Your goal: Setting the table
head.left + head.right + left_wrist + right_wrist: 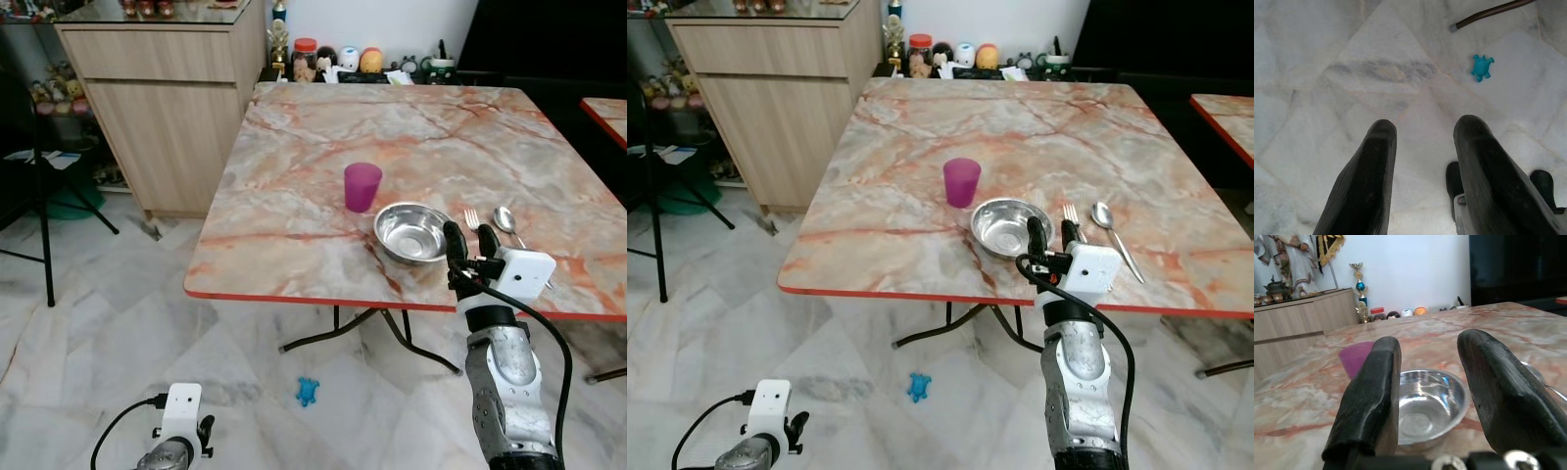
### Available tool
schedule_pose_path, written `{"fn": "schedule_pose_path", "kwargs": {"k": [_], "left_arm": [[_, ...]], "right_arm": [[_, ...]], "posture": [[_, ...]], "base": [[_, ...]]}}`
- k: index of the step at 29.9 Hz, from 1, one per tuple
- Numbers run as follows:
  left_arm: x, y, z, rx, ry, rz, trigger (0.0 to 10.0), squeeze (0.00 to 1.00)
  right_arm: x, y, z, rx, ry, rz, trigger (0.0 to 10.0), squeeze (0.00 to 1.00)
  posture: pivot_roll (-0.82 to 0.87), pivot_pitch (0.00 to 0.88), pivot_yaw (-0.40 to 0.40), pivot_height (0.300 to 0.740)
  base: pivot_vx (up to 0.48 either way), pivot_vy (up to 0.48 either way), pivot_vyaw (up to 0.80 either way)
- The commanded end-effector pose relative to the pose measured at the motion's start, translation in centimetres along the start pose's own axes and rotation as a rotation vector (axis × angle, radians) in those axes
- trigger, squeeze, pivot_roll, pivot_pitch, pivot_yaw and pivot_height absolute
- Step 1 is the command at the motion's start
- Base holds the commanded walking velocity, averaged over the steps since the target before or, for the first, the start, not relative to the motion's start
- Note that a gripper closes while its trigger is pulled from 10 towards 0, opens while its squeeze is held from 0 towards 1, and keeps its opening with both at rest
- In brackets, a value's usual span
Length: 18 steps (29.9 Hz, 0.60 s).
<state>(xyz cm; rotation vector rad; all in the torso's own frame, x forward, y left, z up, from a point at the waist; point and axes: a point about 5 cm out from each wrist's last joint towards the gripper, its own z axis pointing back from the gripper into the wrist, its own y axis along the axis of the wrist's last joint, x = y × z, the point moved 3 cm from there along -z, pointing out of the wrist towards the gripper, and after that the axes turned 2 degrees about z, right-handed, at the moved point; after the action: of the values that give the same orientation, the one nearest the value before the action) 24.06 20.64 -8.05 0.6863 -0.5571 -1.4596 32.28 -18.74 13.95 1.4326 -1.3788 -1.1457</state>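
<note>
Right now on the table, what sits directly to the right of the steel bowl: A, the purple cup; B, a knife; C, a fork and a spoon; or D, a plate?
C: a fork and a spoon lie side by side just right of the steel bowl, while the purple cup stands to its left and farther back.

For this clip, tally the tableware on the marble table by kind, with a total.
Cup, purple: 1
Bowl, steel: 1
Fork: 1
Spoon: 1
Total: 4
</note>
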Motion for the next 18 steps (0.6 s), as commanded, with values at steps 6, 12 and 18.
{"fn": "schedule_pose_path", "kwargs": {"k": [6,12,18], "left_arm": [[-0.03,-0.24,0.07,-0.003,0.0,0.009,10.0,0.0],[0.0,-0.15,0.05,0.0,-0.001,0.009,10.0,0.0],[0.02,-0.12,0.04,0.001,-0.001,0.01,10.0,0.0]], "right_arm": [[0.46,0.08,0.09,-0.001,-0.012,0.003,10.0,0.0],[0.34,0.13,0.01,0.0,-0.01,0.001,10.0,0.0],[0.34,0.12,0.0,0.0,-0.009,0.0,10.0,0.0]], "posture": [[0.0,0.03,0.0,0.74],[0.0,0.028,-0.001,0.74],[0.0,0.028,-0.001,0.74]], "base": [[0.128,0.0,0.0],[0.301,0.0,0.0],[0.332,0.0,0.0]]}}
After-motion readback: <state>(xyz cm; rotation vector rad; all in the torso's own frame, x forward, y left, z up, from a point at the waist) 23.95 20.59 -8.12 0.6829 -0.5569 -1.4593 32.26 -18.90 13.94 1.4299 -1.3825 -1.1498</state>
